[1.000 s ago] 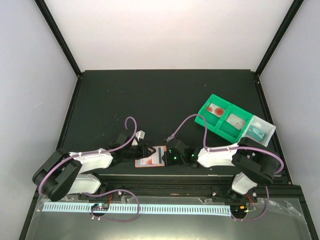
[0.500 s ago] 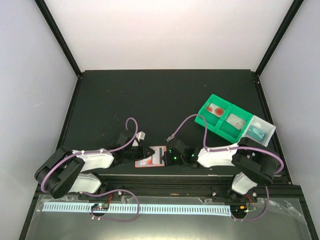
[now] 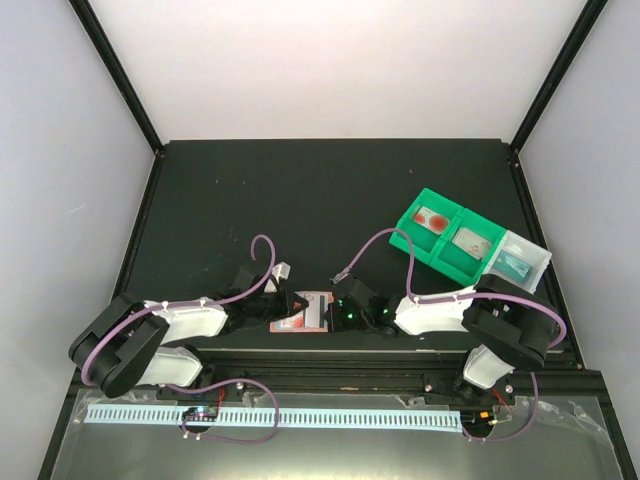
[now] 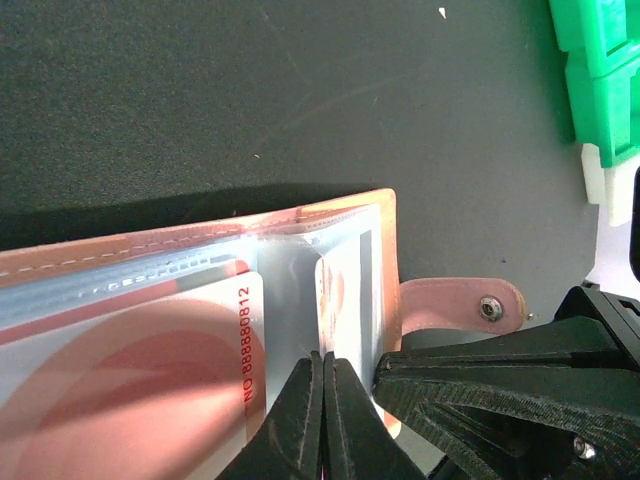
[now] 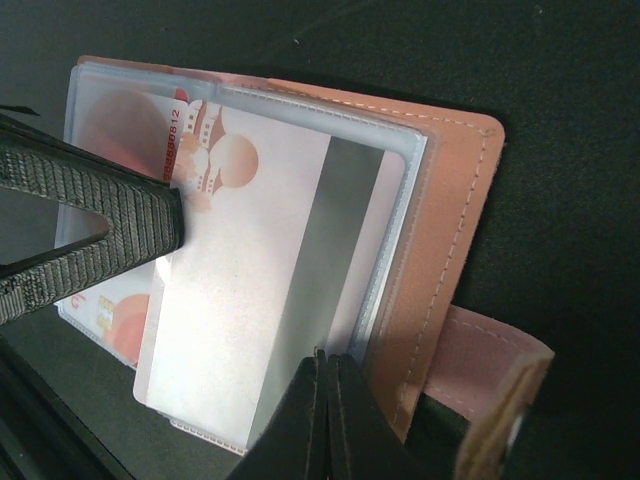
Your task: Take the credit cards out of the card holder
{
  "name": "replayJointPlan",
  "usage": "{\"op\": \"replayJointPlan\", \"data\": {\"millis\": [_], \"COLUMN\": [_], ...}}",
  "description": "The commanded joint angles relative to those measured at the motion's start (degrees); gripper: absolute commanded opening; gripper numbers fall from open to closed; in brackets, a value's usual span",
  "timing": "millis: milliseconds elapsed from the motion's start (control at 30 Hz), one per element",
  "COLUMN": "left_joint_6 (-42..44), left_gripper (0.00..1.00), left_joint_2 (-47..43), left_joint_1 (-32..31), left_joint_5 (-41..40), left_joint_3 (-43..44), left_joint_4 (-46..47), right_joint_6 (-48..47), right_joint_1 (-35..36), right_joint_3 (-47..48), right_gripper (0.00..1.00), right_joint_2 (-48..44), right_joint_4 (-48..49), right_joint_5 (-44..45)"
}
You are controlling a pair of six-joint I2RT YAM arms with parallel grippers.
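The black table carries the green bins and a clear bin at the right, well apart from the work. The card holder lies open at the near edge, between the two arms, with its terracotta cover against the table and its clear sleeves facing up.

Both credit cards sit in those sleeves. A red-printed card is in the left leaf, and a white card with a grey stripe is in the right leaf.

The left gripper has its jaws together at the fold between the two leaves. The right gripper has its jaws together at the right, outer edge of the striped card's sleeve. The views do not show whether either pinch takes card, sleeve film or both.

The step in hand looks like the first extraction, and it needs one gripper to anchor while the other pulls. The pulling jaws should clamp the card alone, not the film. The pull should run straight along the sleeve's open side and low over the table. If the whole holder slides with the pull, the grip has likely caught the sleeve and should be reset. The snap tab lies just beside the right gripper's fingers and should be kept out of the pinch.
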Motion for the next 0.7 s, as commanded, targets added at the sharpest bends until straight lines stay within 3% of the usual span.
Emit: {"op": "replayJointPlan", "data": {"millis": [0,333,667], "left_joint_6": [1.91,2.77,2.88], "left_gripper": [0.02,0.06,0.01], "left_joint_2": [-1.09,-2.84,-4.12], "left_joint_1": [-0.40,0.22,0.59], "left_joint_5": [1.23,1.86,2.40], "left_joint_3": [0.16,-0.03,-0.14], "left_joint_4": [-1.66,-3.02,-3.16], "right_joint_6": [0.47,0.66,0.62], "right_joint_1": [0.51,0.51,0.51], "right_joint_3": [-1.08,-1.26,-1.42], "right_gripper": [0.01,0.01,0.01], "right_joint_2": [1.83,1.97,1.83], "right_joint_4": [-0.79,-0.73,-0.73], "right_joint_5": [1.31,1.43,1.57]}}
